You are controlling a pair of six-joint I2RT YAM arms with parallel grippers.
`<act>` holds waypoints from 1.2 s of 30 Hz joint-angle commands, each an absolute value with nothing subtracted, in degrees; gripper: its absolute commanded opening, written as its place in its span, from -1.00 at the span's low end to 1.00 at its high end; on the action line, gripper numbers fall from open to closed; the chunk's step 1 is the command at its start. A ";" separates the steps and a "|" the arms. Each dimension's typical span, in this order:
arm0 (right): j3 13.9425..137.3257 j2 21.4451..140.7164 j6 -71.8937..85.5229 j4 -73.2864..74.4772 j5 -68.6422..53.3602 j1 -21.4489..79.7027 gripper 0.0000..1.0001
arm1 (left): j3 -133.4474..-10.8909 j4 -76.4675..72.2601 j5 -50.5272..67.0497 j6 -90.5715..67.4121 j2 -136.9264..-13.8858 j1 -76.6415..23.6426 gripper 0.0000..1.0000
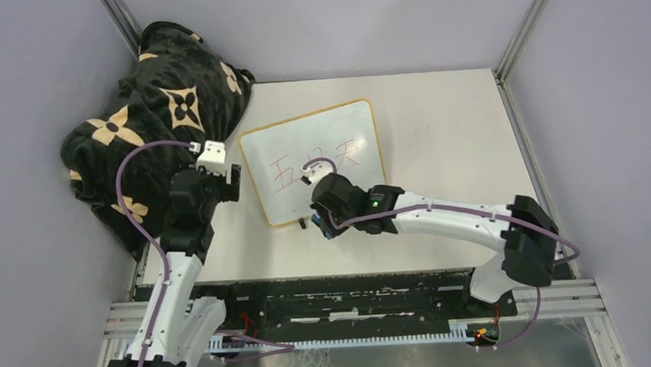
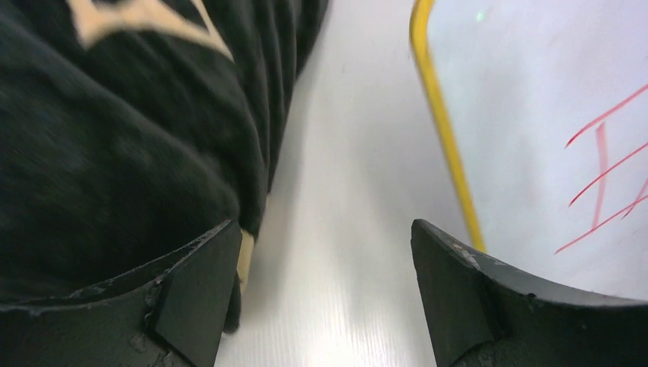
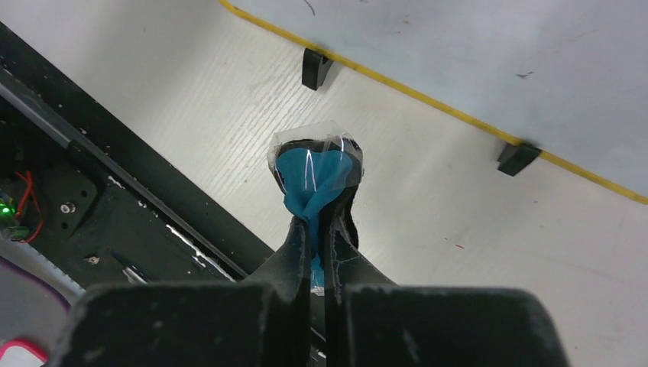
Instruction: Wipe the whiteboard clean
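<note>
Status: small rectangular whiteboard [image 1: 337, 141] [image 2: 535, 92] [image 3: 497, 46] with rounded corners and a thin yellow frame lies flat mid-table, skewed, on the white table [image 1: 445, 127] [image 2: 359, 153] [image 3: 458, 214]. Red handwritten characters [image 1: 317, 160] [image 2: 604, 176] sit across its middle, unwiped. Two small black feet [image 3: 315, 67] sit on its near edge.

Right gripper [image 1: 326, 225] [image 3: 315, 218]: fingers pressed together, pinching a blue wad wrapped in clear film [image 3: 313, 172] at the tips. It sits over bare table just off the board's near edge, on the side towards the black base rail [image 3: 115, 206]. The wad is apart from the board in the wrist view. Can't tell if it touches the table.

Left gripper [image 1: 234, 181] [image 2: 325, 260]: fingers spread wide, nothing between them. It hangs high over the strip of table between the board's left edge and the black-and-tan flower-patterned blanket [image 1: 158, 108] [image 2: 115, 115]. Its left finger [image 2: 199, 283] overlaps the blanket's edge in the wrist view, contact unclear. Its right finger [image 2: 458, 283] lines up with the yellow frame.

The blanket is bunched in the far-left corner, just beside the board's far-left corner.
</note>
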State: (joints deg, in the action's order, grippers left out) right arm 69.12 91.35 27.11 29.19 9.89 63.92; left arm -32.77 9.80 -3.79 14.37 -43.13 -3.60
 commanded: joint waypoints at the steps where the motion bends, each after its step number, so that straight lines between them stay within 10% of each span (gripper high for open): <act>1: 66.58 83.73 26.98 29.78 15.86 64.10 -0.98 | -41.85 9.92 1.87 10.97 -44.05 -3.25 0.77; 12: 64.95 80.62 26.57 30.29 19.02 64.11 -0.98 | -62.32 14.89 12.42 10.73 -60.80 -2.44 0.72; 23: 63.69 79.69 26.46 29.71 18.07 64.16 -0.98 | -69.94 13.62 49.07 3.80 -72.22 14.35 0.56; 36: 63.83 79.27 25.10 29.96 18.24 64.13 -0.98 | -75.45 34.24 68.77 27.53 -82.45 15.73 0.56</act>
State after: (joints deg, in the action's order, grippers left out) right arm 63.57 81.25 25.69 30.89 17.39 63.92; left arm -71.13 25.67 60.49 16.45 -80.05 15.31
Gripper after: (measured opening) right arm 0.039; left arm 0.782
